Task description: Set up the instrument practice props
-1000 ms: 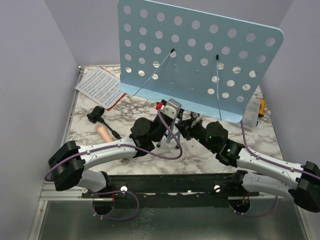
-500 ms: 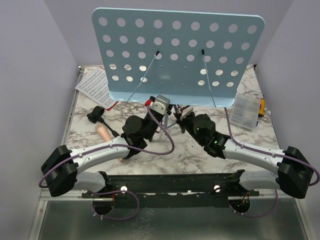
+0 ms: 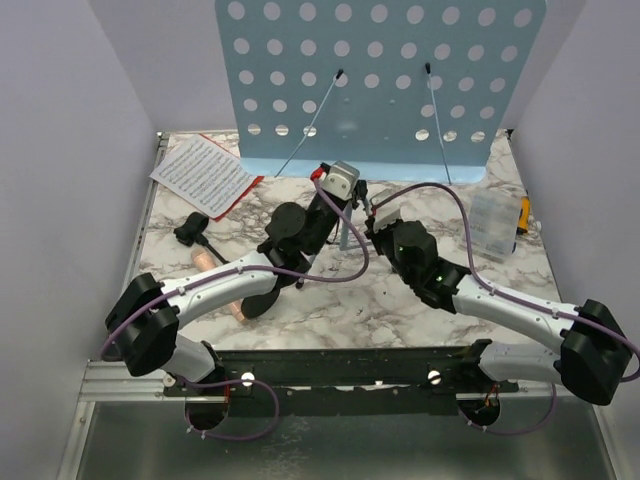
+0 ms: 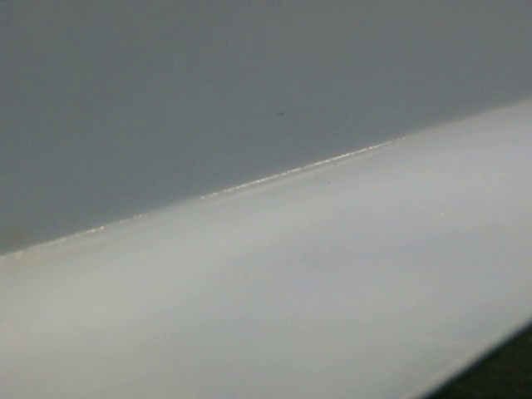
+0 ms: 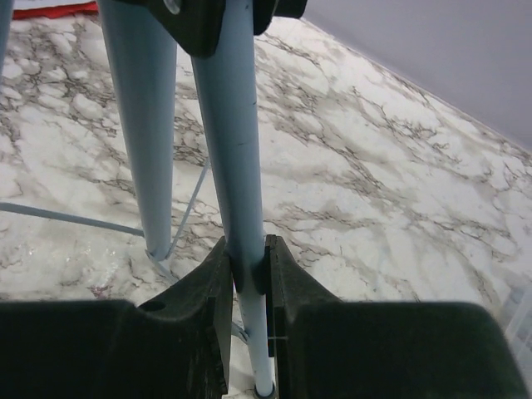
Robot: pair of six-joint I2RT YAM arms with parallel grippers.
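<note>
- sheet music (image 3: 203, 172) on red sheet (image 3: 246, 189), far-left corner of worktop (image 3: 400, 300), not yet on stand
- microphone (image 3: 203, 262) lying flat near left edge, partly under left arm
- left gripper (image 3: 340, 190) up against music stand (image 3: 380, 80) at far centre, likely steadying its tilt; wrist view pure blur, can't tell if spread or closed
- right gripper (image 5: 248, 266) pinching one music stand leg low down, probably to plant tripod upright
- clear box (image 3: 493, 222) near right edge
</note>
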